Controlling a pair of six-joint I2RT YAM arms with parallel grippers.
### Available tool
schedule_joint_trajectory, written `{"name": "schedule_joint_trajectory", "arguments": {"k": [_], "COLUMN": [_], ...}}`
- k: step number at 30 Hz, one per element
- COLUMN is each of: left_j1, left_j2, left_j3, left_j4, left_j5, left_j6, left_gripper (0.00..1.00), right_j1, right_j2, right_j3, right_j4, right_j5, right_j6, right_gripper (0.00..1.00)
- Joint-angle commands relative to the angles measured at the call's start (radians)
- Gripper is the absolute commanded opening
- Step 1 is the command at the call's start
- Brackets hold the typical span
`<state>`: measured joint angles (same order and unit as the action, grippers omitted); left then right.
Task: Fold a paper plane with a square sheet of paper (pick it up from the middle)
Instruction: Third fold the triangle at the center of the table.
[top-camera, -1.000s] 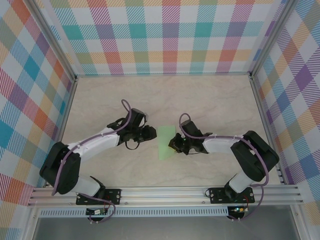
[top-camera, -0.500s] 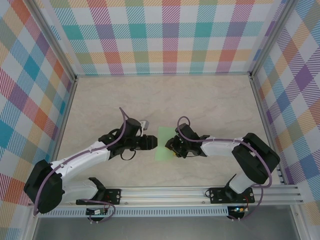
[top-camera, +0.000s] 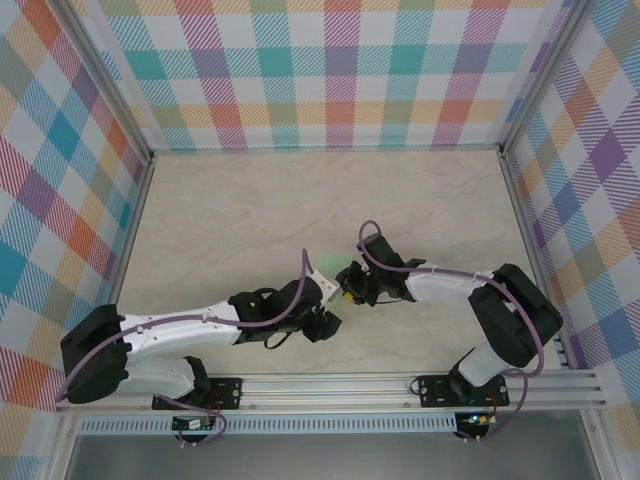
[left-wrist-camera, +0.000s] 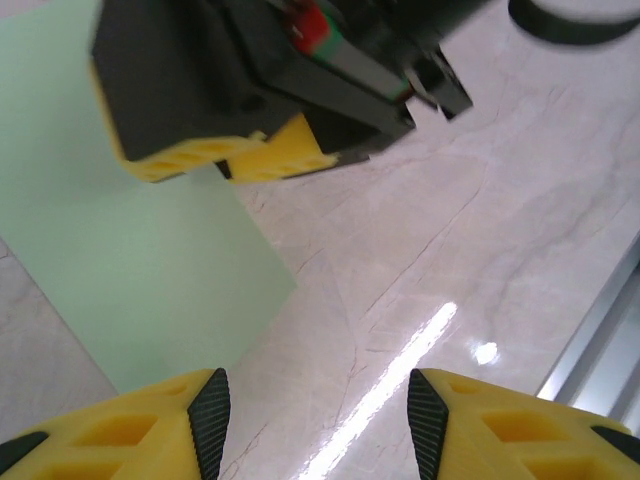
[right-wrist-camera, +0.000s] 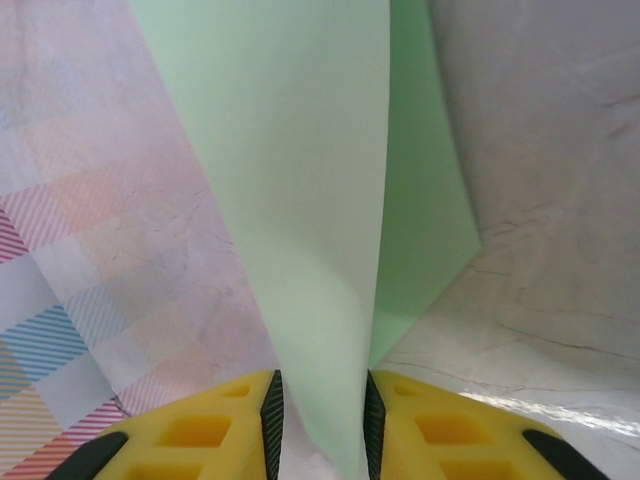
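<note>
- Paper (top-camera: 328, 267) of pale green shows from above as a small patch near the middle of the table (top-camera: 250, 210), toward its near half. It sits just beside the right gripper (top-camera: 348, 292) and is partly hidden by the two arms. The left arm lies low across the near side of the table. The left gripper (top-camera: 328, 325) is near the paper's closest edge, on the side toward the bases. How wide either pair of fingers stands cannot be told from this height.
- Left wrist view: the left gripper (left-wrist-camera: 312, 430) has its two yellow fingertips set well apart at the bottom of the picture. Bare marbled table (left-wrist-camera: 480, 230) lies between them, so the gripper is open and holds nothing. The paper (left-wrist-camera: 130, 270) spreads over the left part of the view, with one corner pointing toward the gap between the fingertips. The right gripper (left-wrist-camera: 235, 160) is above it, black-bodied, with its yellow fingers close together at the paper. A metal rail (left-wrist-camera: 610, 330) crosses the lower right corner.
- Right wrist view: the right gripper (right-wrist-camera: 320, 420) has its yellow fingers drawn close with the paper (right-wrist-camera: 300, 200) running up between them, but they stand a little apart and do not pinch it. The paper rises away from the fingers in two layers, a lighter one in front and a darker one behind on the right. The table (right-wrist-camera: 540, 200) lies beyond it.
</note>
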<state>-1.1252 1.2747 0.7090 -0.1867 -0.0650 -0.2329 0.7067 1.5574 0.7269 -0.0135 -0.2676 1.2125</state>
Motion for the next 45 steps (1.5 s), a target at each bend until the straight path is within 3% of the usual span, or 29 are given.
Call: {"name": "schedule_joint_trajectory", "arguments": {"k": [1, 7, 18, 21, 26, 30, 38, 45], "left_j1": [-0.051, -0.081, -0.088, -0.088, -0.088, -0.086, -0.026, 0.089], "left_j2": [0.050, 0.143, 0.243, 0.247, 0.242, 0.228, 0.178, 0.153], "left_j3": [0.019, 0.042, 0.042, 0.032, 0.020, 0.019, 0.000, 0.004], "left_j4": [0.045, 0.059, 0.116, 0.147, 0.172, 0.157, 0.141, 0.130], "left_j5": [-0.093, -0.172, -0.236, -0.269, -0.321, -0.327, -0.190, 0.061], "left_j6": [0.135, 0.201, 0.224, 0.229, 0.238, 0.242, 0.219, 0.190], "left_gripper": [0.52, 0.52, 0.43, 0.36, 0.15, 0.09, 0.01, 0.00], "right_j1": [-0.009, -0.015, -0.019, -0.019, -0.024, -0.030, -0.041, -0.063], "right_j2": [0.022, 0.038, 0.050, 0.049, 0.041, 0.029, 0.010, -0.061], "right_j3": [0.031, 0.047, 0.052, 0.050, 0.043, 0.042, 0.044, 0.047], "right_j4": [-0.037, -0.053, -0.059, -0.062, -0.077, -0.093, -0.134, -0.262], "right_j5": [-0.043, -0.054, -0.064, -0.063, -0.056, -0.050, -0.035, 0.043], "right_j6": [-0.037, -0.047, -0.046, -0.047, -0.050, -0.057, -0.078, -0.124], "right_gripper": [0.29, 0.29, 0.28, 0.28, 0.28, 0.28, 0.30, 0.39]}}
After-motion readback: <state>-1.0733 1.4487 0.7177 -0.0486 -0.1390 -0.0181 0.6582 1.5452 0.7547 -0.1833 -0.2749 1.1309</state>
